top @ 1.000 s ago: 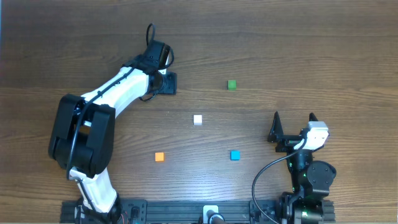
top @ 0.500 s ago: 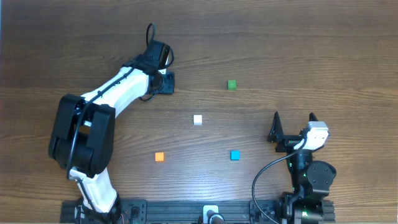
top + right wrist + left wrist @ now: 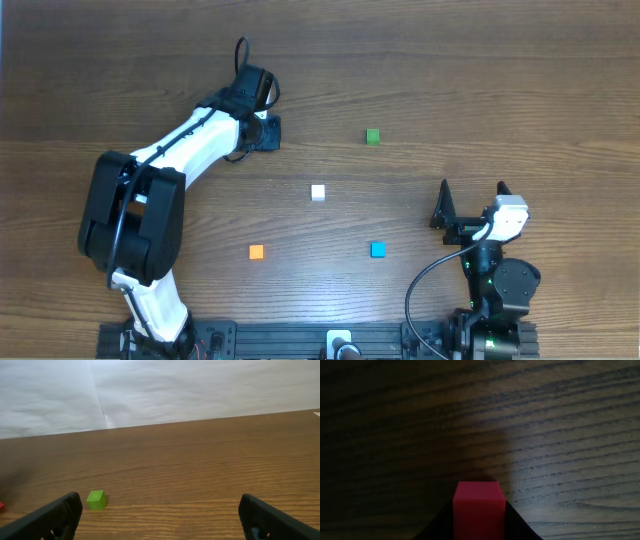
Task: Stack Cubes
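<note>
Found no stack begun; judged all the stacking left to do. Nearest the bases, saw orange cube [image 3: 256,252] and blue cube [image 3: 377,249] lying well apart, and near these right gripper [image 3: 470,203] spread wide and empty. Farther up, noted white cube [image 3: 318,192], then green cube [image 3: 372,136]. Farthest, recorded left gripper [image 3: 268,131] low over table [image 3: 500,80], clamped on red cube [image 3: 478,510]. Judged cubes square to the grain, without long axis.

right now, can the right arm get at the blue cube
Probably yes. The right tool is open and empty, and the blue cube sits on bare table beside that arm, nothing between them, though near its base.
</note>
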Controlling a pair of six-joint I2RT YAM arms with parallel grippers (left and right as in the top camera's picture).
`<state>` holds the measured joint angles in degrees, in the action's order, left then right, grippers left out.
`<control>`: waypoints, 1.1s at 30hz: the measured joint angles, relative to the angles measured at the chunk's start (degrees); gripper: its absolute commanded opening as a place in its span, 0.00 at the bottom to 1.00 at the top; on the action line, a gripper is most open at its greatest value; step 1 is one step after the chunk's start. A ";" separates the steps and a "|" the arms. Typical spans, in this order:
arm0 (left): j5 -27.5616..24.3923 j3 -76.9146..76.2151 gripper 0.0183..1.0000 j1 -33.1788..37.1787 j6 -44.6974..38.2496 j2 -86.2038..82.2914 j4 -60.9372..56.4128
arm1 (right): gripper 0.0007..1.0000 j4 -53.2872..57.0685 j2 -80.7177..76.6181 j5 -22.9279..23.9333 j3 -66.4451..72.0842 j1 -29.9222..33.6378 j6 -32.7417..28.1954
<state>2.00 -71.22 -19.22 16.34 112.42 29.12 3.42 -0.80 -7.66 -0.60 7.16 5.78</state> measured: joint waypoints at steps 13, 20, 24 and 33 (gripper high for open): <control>5.57 -3.17 0.02 -8.94 12.61 -9.20 20.48 | 0.99 0.00 0.00 0.00 0.00 0.00 0.00; 9.40 -4.68 0.02 -25.03 27.50 -17.57 25.29 | 0.99 0.00 0.00 0.00 0.00 0.00 0.02; 10.47 -4.68 0.02 -29.81 32.48 -16.20 25.31 | 0.99 0.00 0.00 0.00 0.00 0.00 0.04; 11.61 -4.66 0.02 -30.25 35.76 -11.19 23.89 | 0.99 0.00 0.00 0.00 0.00 0.00 0.02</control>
<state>13.61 -75.88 -49.47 52.10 101.23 53.01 3.42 -0.80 -7.66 -0.60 7.16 5.80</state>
